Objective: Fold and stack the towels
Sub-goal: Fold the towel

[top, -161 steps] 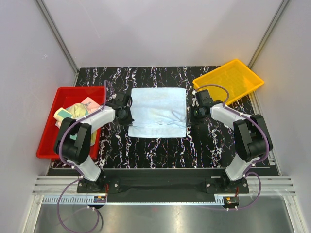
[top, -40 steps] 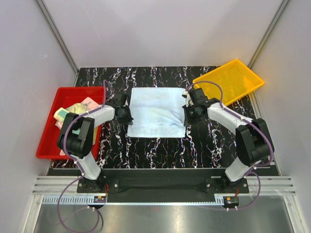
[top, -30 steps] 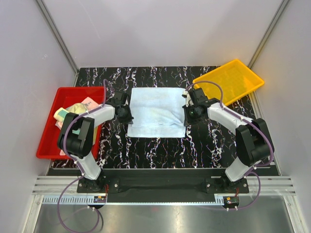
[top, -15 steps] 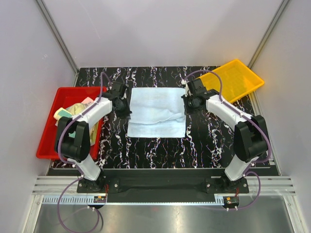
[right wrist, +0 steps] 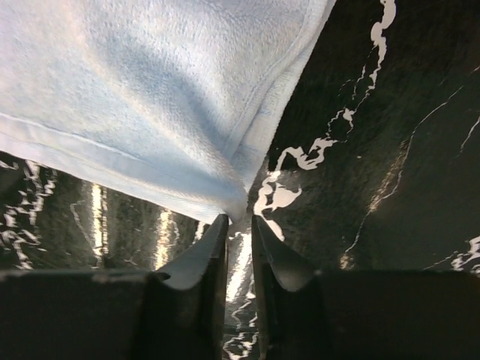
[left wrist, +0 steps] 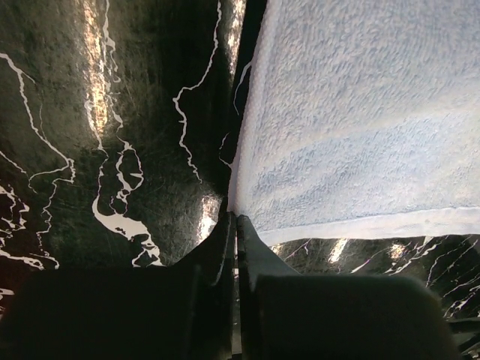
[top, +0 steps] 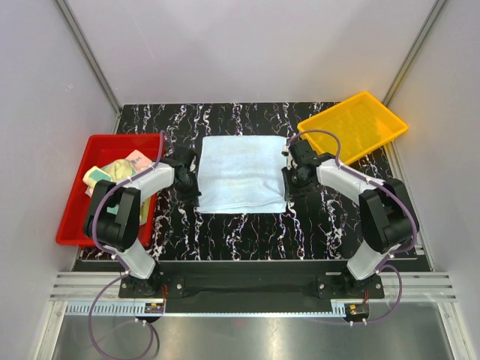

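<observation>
— Two grippers on one cloth: where do we have them?
— We see the left gripper [top: 189,187] at the near left corner of the light blue towel [top: 241,172] and the right gripper [top: 289,182] at its near right corner. The towel lies doubled and flat in the middle of the black marble table [top: 240,232].
— And our fingers?
— On the left they are pressed together, nipping the corner's tip. On the right the fingers [right wrist: 214,240] stand a sliver apart with the corner at their mouth; we cannot tell whether they grip it.
— The other towels?
— A yellow-green towel [top: 112,172] and a peach-pink towel [top: 140,160] lie in the red tray [top: 75,217].
</observation>
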